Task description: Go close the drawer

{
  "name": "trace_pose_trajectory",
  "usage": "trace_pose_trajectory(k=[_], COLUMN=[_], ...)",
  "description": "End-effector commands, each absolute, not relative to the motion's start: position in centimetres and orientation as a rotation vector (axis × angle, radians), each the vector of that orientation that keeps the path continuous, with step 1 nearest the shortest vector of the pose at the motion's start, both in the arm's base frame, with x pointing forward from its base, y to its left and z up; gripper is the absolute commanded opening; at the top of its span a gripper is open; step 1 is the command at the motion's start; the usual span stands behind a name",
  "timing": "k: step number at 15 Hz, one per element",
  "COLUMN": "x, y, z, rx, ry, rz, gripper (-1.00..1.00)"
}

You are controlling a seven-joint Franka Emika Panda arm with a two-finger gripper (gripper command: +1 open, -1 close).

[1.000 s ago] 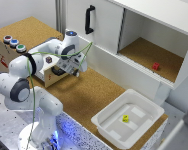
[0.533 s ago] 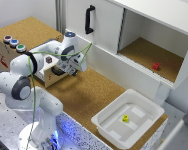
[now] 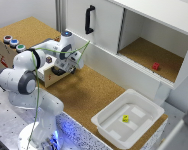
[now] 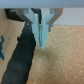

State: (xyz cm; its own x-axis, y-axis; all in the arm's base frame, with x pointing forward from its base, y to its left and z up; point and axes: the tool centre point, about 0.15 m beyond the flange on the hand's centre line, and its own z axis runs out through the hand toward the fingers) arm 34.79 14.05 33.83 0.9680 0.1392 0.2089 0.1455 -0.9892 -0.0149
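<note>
The low wooden box point(image 3: 6, 50) stands at the exterior view's left on the cork table. Its pale-wood drawer point(image 3: 46, 76) sticks out a good way from the box front, with the black bar handle point(image 3: 58, 71) across it. My gripper point(image 3: 69, 64) is right at the drawer front, next to the handle. In the wrist view the fingers point(image 4: 42, 31) are pressed together with nothing between them. The black handle point(image 4: 22, 55) lies close beside the fingertips. I cannot tell whether they touch the drawer.
Three coloured buttons point(image 3: 13, 43) sit on the box top. A white cabinet door with a vertical black handle point(image 3: 88, 19) stands behind. An open cabinet bay holds a small red object point(image 3: 155, 66). A white plastic bin point(image 3: 128, 117) holds a yellow object point(image 3: 125, 119).
</note>
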Motion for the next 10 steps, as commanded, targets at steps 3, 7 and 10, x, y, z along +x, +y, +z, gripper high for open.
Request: trace_pose_trajectory(k=[3, 7, 10], x=[36.4, 37.1, 37.8], y=[21.4, 24.9, 27.8], z=[34.1, 33.7, 33.9], rx=[-3.104, -3.049, -2.997], ry=[-0.334, -0.447, -0.558], rz=[-0.269, -0.268, -0.275], gripper=[-1.0, -1.0, -1.0])
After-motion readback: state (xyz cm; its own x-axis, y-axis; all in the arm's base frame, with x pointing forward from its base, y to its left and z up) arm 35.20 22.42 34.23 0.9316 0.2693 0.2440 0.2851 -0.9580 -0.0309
